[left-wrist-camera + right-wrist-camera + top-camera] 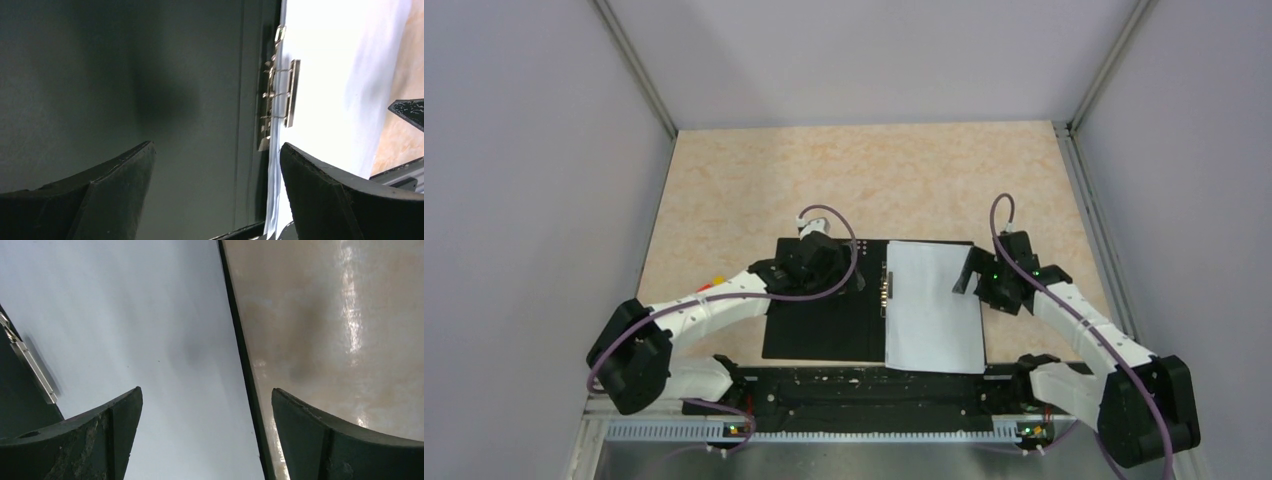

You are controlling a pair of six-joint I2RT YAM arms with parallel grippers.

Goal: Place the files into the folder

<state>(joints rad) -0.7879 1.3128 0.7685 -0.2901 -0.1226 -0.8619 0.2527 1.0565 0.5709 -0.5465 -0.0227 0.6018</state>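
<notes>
The beige, marbled counter (874, 170) fills the floor of a grey-walled booth. The folder (819, 325) lies open and flat on it, black inner faces up. It sits midway between the left and right edges and close to the near edge, just beyond the dark rail (864, 395) that carries the arm bases.

The files (932, 305) lie as a white stack on the folder's right inner face and cover almost all of it. Their near edge juts a little past the folder's near edge. The left inner face is bare.

The left arm (714, 305) reaches in from the near left corner. Its left pincer (216, 146) hangs over the far part of the bare left face, jaws spread wide and holding nothing.

The right arm (1084, 335) comes in from the near right corner. Its right pincer (206, 390) is also spread wide and empty, and it straddles the folder's right edge. One finger is over the paper and the other is over bare counter.

The metal spine clip (280, 95) sits at the fold, touching the left edge of the sheets.

A small orange and yellow bit (715, 283) peeks out beside the left arm, mostly hidden.
</notes>
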